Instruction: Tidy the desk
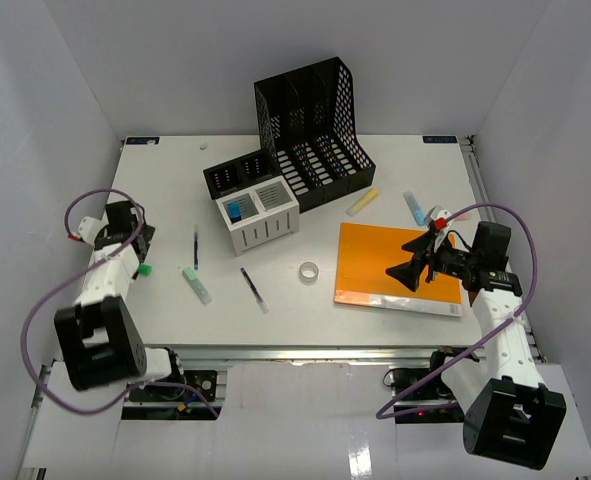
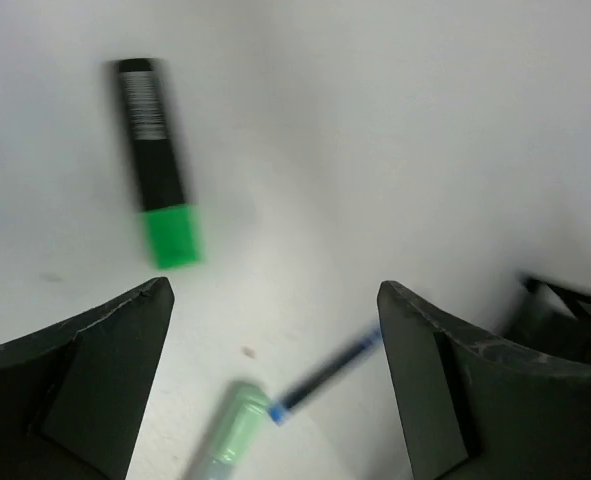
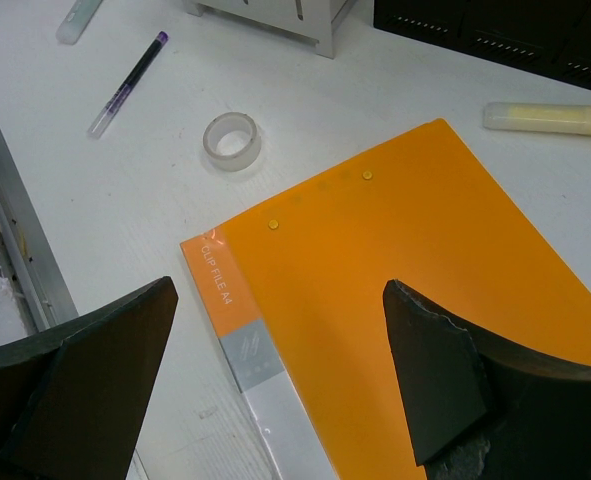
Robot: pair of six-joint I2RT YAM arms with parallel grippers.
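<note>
Left gripper (image 2: 273, 292): jaws spread wide, nothing between them, hovering over bare desk (image 1: 175, 190) close to its left edge. A black highlighter with green cap (image 2: 157, 165) lies flat beside the gripper, not touched. Slightly right of that are a pale green marker (image 1: 197, 285) and a thin blue pen (image 1: 195, 248), ends close together; can't tell if they touch.

Right gripper (image 3: 277, 290): jaws also parted, empty, hanging above the orange clip file (image 3: 425, 260). The file lies flat on the near right part of the desk, with a white label strip along its near edge. A clear tape roll (image 3: 232, 141) sits just left of the file, apart from it. A purple pen (image 1: 254, 289) lies further left, near centre.

A yellow highlighter (image 1: 363, 201) lies just past the file's far edge, by the foot of the black magazine rack (image 1: 310, 125). A light blue marker (image 1: 414, 208) lies right of the yellow one, well apart.

The rack stands upright at far centre, slots open toward the near side. Left of it is a small black organizer (image 1: 240, 175), and just near of that a white pen holder (image 1: 258, 218) with something blue in its left compartment.

The desk is the big white top filling the floor between the white walls (image 1: 35, 120), arm bases at its near edge.
</note>
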